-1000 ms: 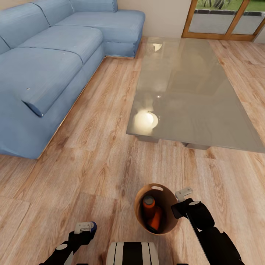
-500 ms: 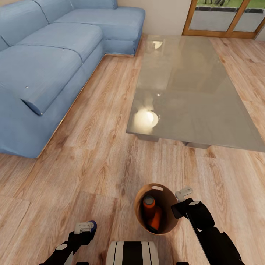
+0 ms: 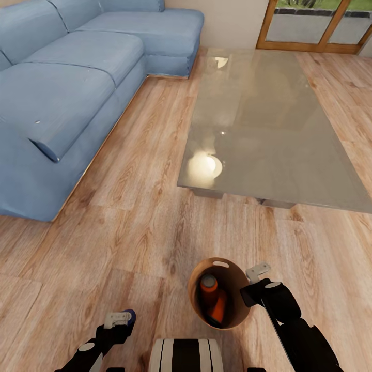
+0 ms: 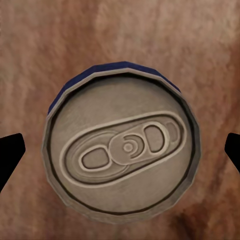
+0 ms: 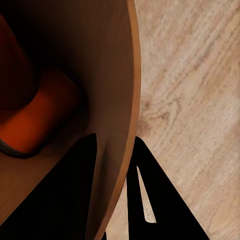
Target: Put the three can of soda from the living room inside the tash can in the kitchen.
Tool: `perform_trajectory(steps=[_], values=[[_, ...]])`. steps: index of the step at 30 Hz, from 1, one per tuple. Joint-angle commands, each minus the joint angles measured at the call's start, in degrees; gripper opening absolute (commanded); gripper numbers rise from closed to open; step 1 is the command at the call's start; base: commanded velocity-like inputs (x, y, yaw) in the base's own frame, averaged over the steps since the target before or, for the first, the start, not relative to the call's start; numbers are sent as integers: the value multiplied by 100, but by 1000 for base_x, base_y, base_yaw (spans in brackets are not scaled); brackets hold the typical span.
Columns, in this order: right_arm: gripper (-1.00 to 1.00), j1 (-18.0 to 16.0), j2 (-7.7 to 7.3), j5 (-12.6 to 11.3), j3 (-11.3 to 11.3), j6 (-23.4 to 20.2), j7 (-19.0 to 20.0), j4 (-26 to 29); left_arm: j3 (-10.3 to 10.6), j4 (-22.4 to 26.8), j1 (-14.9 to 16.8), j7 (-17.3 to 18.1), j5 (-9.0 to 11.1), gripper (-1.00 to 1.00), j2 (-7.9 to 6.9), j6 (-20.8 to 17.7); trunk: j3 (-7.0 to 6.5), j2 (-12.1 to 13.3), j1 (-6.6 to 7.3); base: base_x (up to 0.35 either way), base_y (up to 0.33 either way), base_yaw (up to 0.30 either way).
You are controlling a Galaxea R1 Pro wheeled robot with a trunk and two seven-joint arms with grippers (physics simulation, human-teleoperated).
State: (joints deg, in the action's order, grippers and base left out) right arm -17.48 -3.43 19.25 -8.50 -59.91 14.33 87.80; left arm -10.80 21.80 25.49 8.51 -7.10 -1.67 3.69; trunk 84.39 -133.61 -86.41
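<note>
**Living Room Floor: Bin Held at Right, Blue Can at Left**

Light wood plank floor [image 3: 134, 217] covers the room. A long blue corner sofa [image 3: 67, 98] occupies the left side of the head view, and a low glass coffee table [image 3: 258, 124] stands ahead and to the right, its near edge well apart from the robot. The glass surface carries bright light reflections. Wood-framed glass doors [image 3: 315, 28] close off the far right corner. An open strip of floor runs between the sofa and the coffee table.

Right pincer [image 3: 253, 287]: clamped on the wall of the trash can [image 3: 235, 310], at the rim on the side toward the right arm. In the right wrist view, one dark finger [image 5: 75, 195] lies inside the wall and the other outside, with the wall [image 5: 117, 100] between them. The bin shows its copper-brown interior and an oval handle cutout at the far rim.

Two orange cans [image 3: 213, 299] lie inside the bin. One stands tilted with its grey end up; the second rests beside it, partly hidden. An orange body [image 5: 35, 115] also shows in the right wrist view.

Left pincer [image 3: 120, 319]: open around the blue can [image 3: 129, 315], low at the left of the head view and well apart from the bin. In the left wrist view the can's grey tabbed end [image 4: 120, 150] faces the camera, with the dark fingertips [image 4: 10, 155] at either side of the can.
</note>
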Motion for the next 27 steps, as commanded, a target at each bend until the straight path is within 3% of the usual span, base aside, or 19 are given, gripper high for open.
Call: perform_trajectory(steps=[1,8,9,27], values=[[-100,-1,0,-97,-2,-9,8,0,0,-3,0,0,-1,100,0,0,0,0,0,0,0,0],[-100,-1,0,-97,-2,-9,8,0,-1,-7,0,-1,-1,100,2,-5,0,0,0,0,0,0],[-100,-1,0,-97,-2,-9,8,0,-1,-8,0,-1,-1,-100,4,-7,0,0,0,0,0,0],[-100,-1,-4,-97,-2,-9,8,0,-10,-18,0,-7,-2,-100,9,-18,-21,0,0,0,0,-5]])
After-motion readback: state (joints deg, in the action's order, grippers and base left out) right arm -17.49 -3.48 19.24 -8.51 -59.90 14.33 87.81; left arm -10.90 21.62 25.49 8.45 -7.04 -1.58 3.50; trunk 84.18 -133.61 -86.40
